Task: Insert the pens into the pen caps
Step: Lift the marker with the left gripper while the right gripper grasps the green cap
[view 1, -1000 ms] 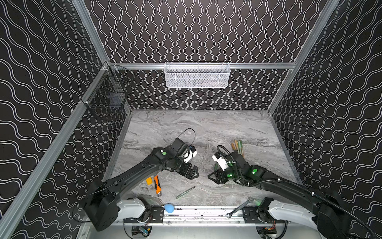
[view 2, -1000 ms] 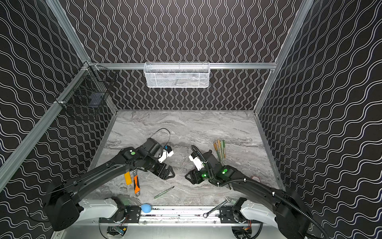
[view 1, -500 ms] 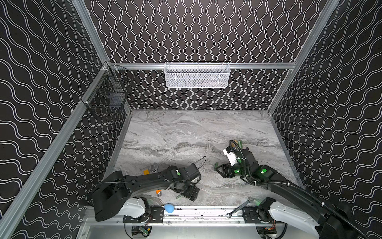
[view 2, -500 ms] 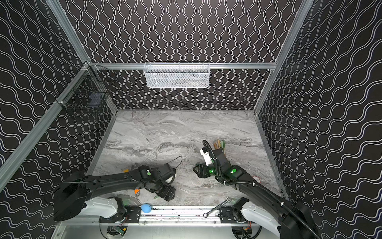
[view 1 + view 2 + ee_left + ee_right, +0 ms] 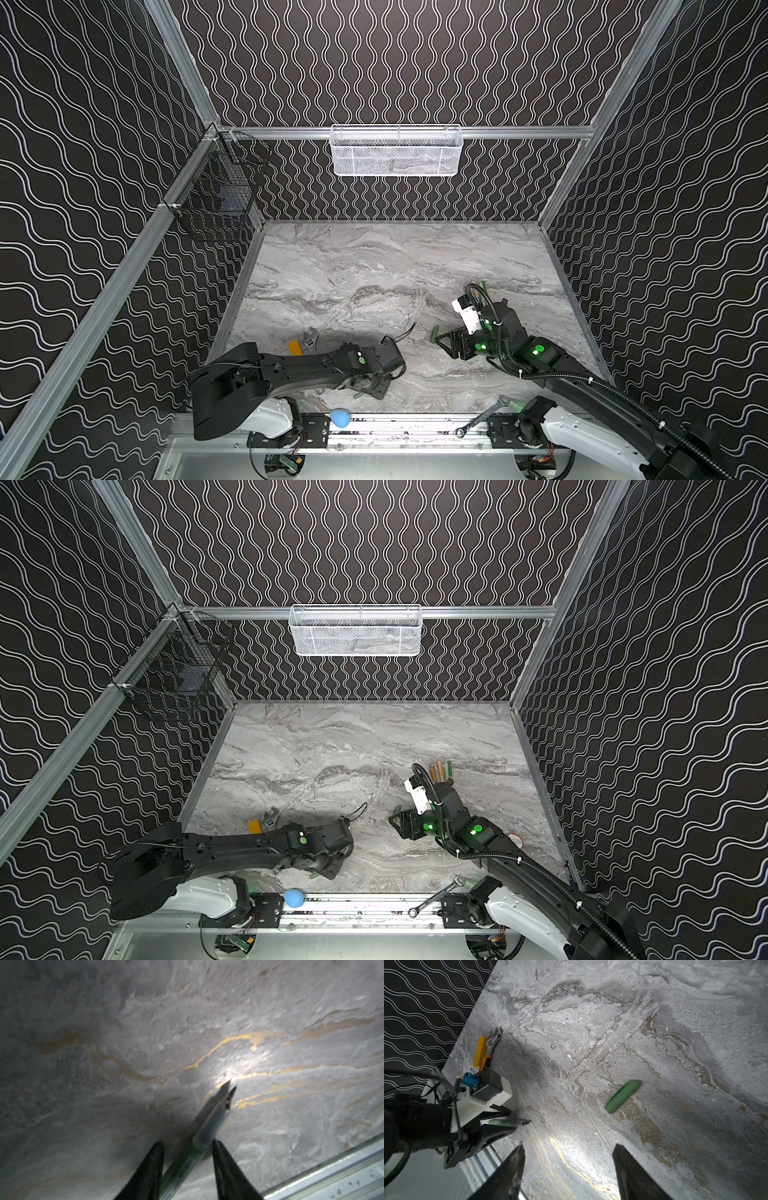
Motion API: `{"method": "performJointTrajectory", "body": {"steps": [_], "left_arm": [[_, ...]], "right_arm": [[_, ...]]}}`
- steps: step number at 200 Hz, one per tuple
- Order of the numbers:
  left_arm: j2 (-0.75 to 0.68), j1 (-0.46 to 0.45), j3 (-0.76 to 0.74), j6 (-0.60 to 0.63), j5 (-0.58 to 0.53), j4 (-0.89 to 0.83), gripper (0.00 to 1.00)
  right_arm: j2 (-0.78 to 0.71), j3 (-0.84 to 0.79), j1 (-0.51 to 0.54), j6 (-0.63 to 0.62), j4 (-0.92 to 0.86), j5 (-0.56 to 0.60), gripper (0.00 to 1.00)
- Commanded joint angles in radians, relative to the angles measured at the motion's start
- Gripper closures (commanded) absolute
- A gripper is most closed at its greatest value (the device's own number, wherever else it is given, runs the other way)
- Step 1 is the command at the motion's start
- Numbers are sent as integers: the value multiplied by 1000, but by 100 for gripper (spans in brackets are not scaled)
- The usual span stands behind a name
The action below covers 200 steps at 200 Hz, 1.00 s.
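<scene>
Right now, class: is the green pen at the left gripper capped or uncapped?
Uncapped. The green pen at the left gripper shows a bare pointed tip, and a green cap lies separately on the table.

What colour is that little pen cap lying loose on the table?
Green. The pen cap shows best in the right wrist view.

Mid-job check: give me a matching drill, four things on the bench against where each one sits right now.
Things:
1. green pen
2. green pen cap
3. blue ball
4. yellow block

Places:
A. at the front rail
B. between the left gripper's fingers
C. beside the adjustable wrench
D. loose on the table, near the right gripper

Pairs: 1-B, 2-D, 3-A, 4-C
</scene>
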Motion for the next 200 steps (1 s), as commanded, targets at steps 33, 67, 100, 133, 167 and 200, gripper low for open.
{"method": "performJointTrajectory", "body": {"steps": [33, 67, 100, 133, 167, 200], "left_arm": [[95, -76, -32, -63, 114, 83, 84], [116, -78, 20, -39, 112, 86, 91], [100, -78, 30, -42, 87, 56, 78], [50, -85, 16, -63, 93, 13, 48], [12, -136, -10, -105, 114, -8, 45], [5, -207, -23, -153, 108, -33, 52]], "right_arm": [[11, 4, -3, -6, 2, 18, 30], [28, 12, -3, 1, 8, 21, 30], [34, 15, -3, 0, 2, 22, 30], [33, 9, -3, 3, 3, 25, 30], [41, 4, -2, 8, 12, 34, 30], [88, 14, -13, 53, -7, 105, 30]]}}
